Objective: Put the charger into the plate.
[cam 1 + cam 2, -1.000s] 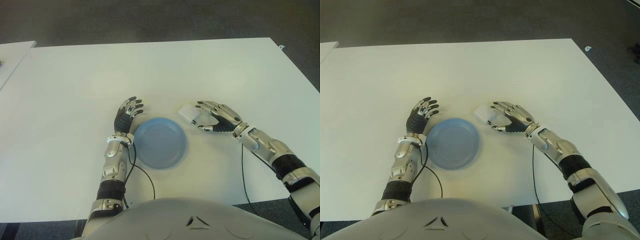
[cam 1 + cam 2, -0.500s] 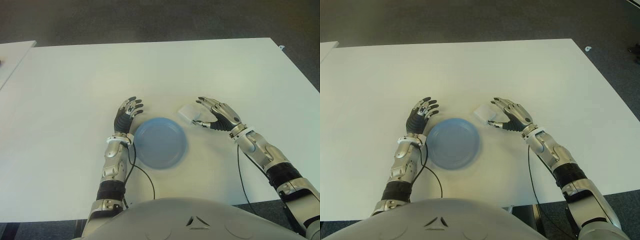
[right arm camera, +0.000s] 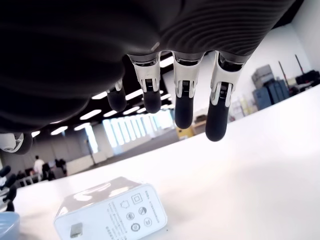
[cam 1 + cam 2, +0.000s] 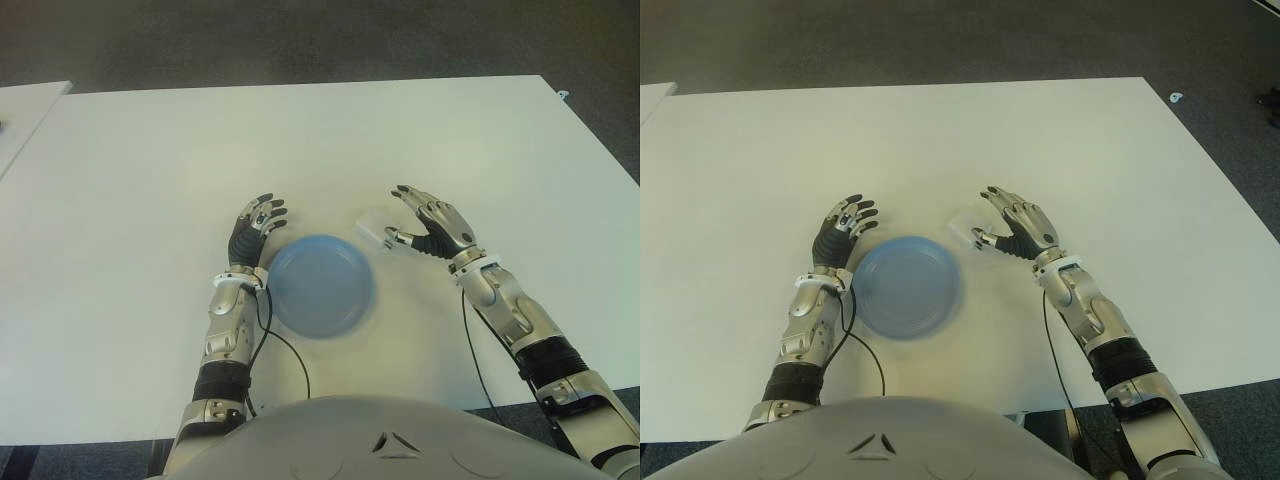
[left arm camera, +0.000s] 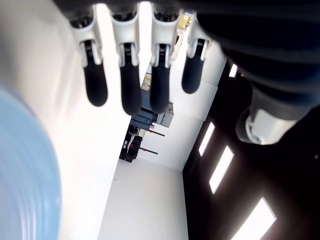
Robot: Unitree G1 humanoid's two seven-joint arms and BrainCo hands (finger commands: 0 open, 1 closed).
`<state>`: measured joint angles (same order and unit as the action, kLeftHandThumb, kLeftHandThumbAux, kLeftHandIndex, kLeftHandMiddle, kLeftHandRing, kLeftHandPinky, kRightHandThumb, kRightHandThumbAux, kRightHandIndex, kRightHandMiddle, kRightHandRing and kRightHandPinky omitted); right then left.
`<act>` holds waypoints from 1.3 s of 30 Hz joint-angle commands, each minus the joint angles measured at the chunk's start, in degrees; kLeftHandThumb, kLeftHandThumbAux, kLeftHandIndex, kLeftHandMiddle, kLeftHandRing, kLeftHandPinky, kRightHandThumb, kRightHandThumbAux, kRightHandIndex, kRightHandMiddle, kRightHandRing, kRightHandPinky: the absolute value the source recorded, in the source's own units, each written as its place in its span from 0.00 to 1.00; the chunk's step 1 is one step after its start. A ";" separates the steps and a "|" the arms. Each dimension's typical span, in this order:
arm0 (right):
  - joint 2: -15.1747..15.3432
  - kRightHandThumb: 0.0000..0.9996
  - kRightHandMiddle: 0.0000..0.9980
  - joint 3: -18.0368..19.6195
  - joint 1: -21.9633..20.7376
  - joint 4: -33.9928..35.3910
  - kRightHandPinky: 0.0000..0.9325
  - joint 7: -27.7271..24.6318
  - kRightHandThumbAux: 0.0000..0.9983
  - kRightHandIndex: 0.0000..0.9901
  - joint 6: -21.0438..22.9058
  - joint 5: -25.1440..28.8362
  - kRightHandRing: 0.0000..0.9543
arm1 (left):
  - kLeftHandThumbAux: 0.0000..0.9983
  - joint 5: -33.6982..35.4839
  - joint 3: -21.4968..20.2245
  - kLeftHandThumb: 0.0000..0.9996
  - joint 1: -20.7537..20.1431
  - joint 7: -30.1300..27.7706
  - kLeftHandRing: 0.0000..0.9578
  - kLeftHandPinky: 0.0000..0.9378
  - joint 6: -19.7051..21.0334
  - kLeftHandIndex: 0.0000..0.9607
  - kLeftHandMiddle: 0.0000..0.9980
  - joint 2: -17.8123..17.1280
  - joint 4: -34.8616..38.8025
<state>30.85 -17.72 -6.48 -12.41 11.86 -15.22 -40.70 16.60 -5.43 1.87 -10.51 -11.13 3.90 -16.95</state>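
White charger (image 4: 376, 227) lies flat on the white table (image 4: 150, 160), just right of and a little beyond the blue plate (image 4: 320, 285) — not in it. Right hand (image 4: 432, 226) hovers just right of the charger, fingers (image 3: 218, 116) spread and extended above it, thumb tip close to the charger's near right edge; contact cannot be confirmed. In the right wrist view the charger sits under the fingertips with a clear gap, holding nothing. Left hand (image 4: 253, 231) shows at the plate's far left rim, fingers (image 5: 128, 75) half curled and slightly apart, empty. A thin black cable (image 4: 285, 345) runs along the left forearm near the plate. Nothing sits between charger and plate.
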 commanded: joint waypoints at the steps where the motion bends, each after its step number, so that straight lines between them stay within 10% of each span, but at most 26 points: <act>1: -0.88 0.42 0.04 0.37 1.20 1.16 0.20 -1.52 0.20 0.00 2.68 -0.64 0.11 | 0.54 -0.31 0.56 0.00 1.15 0.37 0.35 0.38 1.02 0.29 0.33 1.53 -0.27; 21: 3.10 0.40 0.00 -3.00 -2.84 8.52 0.21 -21.83 0.18 0.00 15.48 -10.28 0.05 | 0.54 -0.05 0.64 0.00 1.53 0.02 0.35 0.38 0.35 0.30 0.33 1.74 -0.15; 39: 5.93 0.37 0.00 -4.86 -6.24 11.22 0.16 -31.30 0.21 0.00 15.96 -14.84 0.00 | 0.54 0.61 0.93 0.00 1.85 0.04 0.36 0.38 0.62 0.29 0.34 2.22 0.06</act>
<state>36.01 -21.68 -12.06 -1.12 -18.43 1.32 -54.46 16.89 -4.94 2.59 -10.52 -11.34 3.92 -16.41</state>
